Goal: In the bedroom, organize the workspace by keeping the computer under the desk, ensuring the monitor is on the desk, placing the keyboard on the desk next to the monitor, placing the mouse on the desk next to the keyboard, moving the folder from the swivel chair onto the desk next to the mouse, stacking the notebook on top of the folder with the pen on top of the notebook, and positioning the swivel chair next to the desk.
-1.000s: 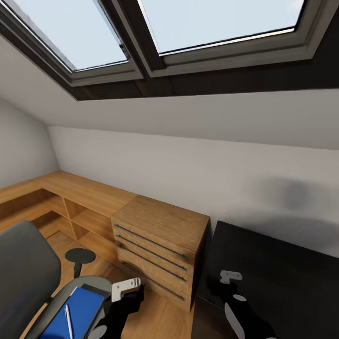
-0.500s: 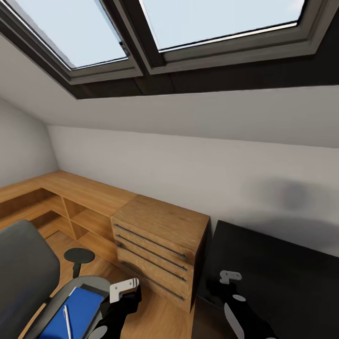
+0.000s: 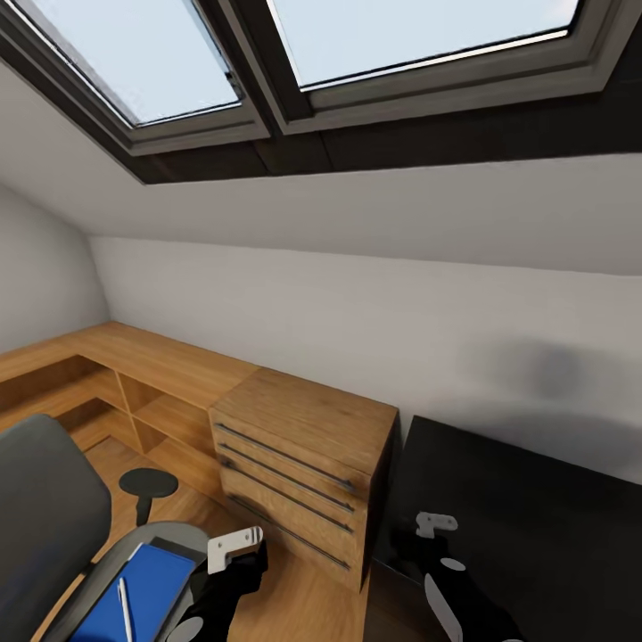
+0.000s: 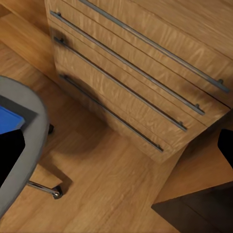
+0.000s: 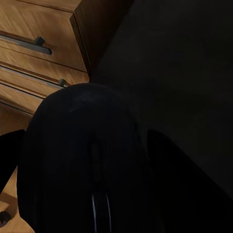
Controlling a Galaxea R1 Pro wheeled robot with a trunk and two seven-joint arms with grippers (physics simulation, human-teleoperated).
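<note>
The swivel chair (image 3: 45, 508) stands at the lower left with the blue folder (image 3: 152, 584) on its grey seat and the thin white pen (image 3: 125, 608) lying on the folder. My left gripper (image 4: 116, 148) is open beside the seat's edge, over the wood floor, holding nothing. A black mouse (image 5: 82, 160) sits close in the right wrist view, with my right gripper (image 5: 87, 167) shut on it above the black top of the desk (image 3: 535, 526). The computer, monitor, keyboard and notebook are out of view.
A light-wood drawer chest (image 3: 303, 455) with long metal handles stands between the chair and the desk. Low wooden shelving (image 3: 134, 374) runs along the white wall to the left. A sloped ceiling with skylights (image 3: 392, 45) hangs overhead.
The whole picture has shifted slightly, so the camera has moved a little. Both arms keep their poses, with the mouse still in the right gripper.
</note>
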